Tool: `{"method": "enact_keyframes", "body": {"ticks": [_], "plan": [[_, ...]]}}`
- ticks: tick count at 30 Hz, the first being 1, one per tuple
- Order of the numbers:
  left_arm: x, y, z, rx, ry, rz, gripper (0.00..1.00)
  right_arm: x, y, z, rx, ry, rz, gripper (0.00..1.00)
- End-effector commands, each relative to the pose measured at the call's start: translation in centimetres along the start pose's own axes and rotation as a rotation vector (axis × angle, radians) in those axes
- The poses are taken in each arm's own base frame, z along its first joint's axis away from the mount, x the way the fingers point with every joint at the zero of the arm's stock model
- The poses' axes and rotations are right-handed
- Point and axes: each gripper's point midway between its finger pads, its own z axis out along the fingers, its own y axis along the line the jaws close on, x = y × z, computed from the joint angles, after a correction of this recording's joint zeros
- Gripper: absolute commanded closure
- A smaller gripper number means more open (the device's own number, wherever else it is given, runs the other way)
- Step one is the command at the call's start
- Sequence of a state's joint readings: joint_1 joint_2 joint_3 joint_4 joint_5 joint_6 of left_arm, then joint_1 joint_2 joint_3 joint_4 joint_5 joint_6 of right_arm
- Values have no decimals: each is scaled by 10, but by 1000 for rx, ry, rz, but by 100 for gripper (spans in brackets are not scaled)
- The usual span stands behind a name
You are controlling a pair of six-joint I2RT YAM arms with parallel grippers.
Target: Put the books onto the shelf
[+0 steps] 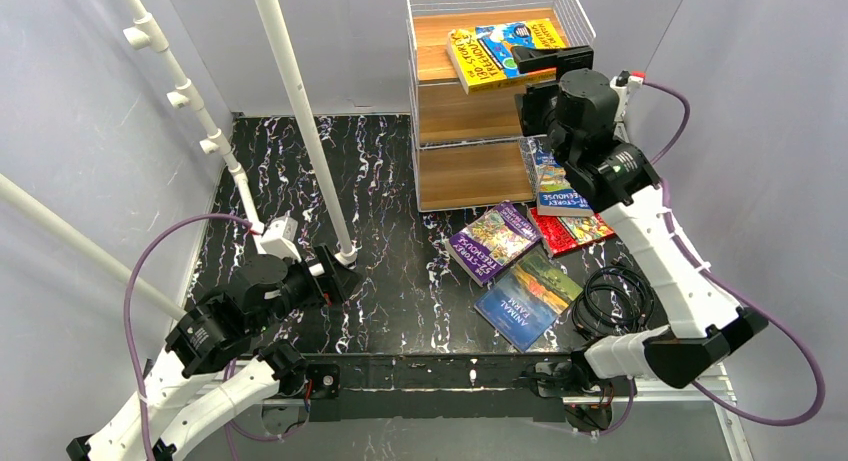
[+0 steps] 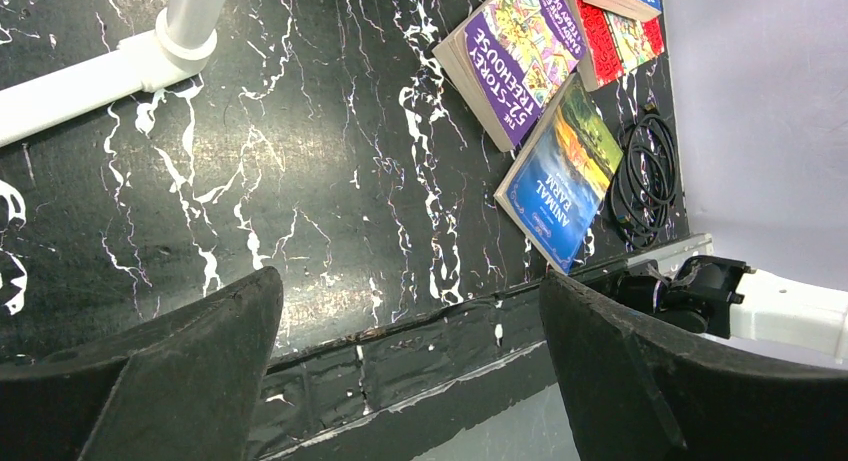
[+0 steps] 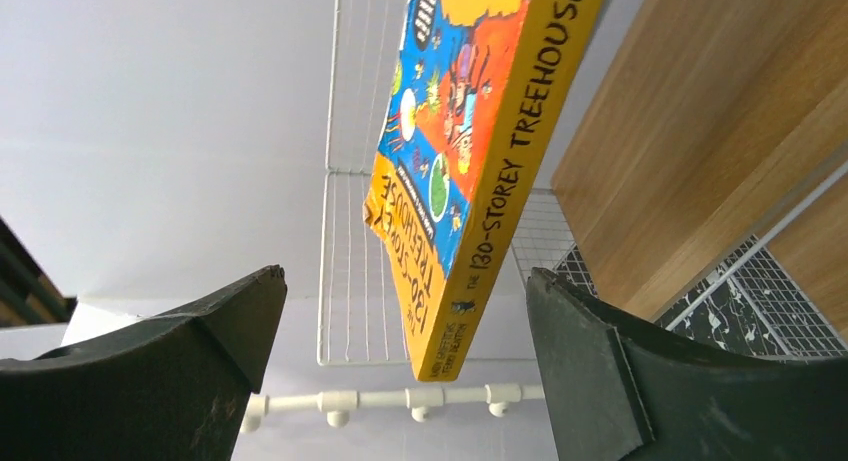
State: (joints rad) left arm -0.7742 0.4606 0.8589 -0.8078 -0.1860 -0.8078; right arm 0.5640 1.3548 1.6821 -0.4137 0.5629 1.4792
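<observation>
yellow book (image 1: pixel 472 57) flat on shelf (image 1: pixel 470 116) top board; other books (image 1: pixel 495 243) on bench (image 1: pixel 300 181) | left end effector (image 2: pixel 410 281), right end effector (image 3: pixel 402 276) — both jaws spread, empty | judged thick, fairly stiff, glossy — pinch spine edge

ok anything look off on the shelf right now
Yes: the yellow 130-Storey Treehouse book lies askew on the shelf's top board, one corner poking past the front edge. Also, a black cable coil lies beside the Animal Farm book.
</observation>
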Motion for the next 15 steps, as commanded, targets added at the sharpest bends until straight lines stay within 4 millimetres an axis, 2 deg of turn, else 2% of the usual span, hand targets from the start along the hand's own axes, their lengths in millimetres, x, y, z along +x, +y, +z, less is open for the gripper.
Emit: {"method": "enact_keyframes", "body": {"ticks": [1, 4, 7, 9, 11, 12, 13, 15], "plan": [[1, -2, 5, 5, 7, 8, 2, 2, 15, -15, -97, 43, -73, 1], [1, -4, 5, 10, 13, 9, 2, -3, 1, -27, -82, 50, -123, 1], [1, -4, 5, 11, 12, 11, 2, -8, 12, -46, -202, 59, -242, 1], [1, -4, 4, 14, 11, 14, 2, -13, 24, -61, -311, 46, -388, 4], [0, -4, 4, 16, 6, 12, 2, -20, 27, -67, -323, 22, -610, 10], [0, -4, 3, 16, 4, 13, 2, -23, 24, -66, -296, 22, -722, 13], [0, -4, 3, 18, 3, 14, 2, -28, 31, -69, -288, 16, -814, 16], [0, -4, 3, 16, 3, 21, 2, -26, 23, -62, -234, 60, -1016, 19]]}}
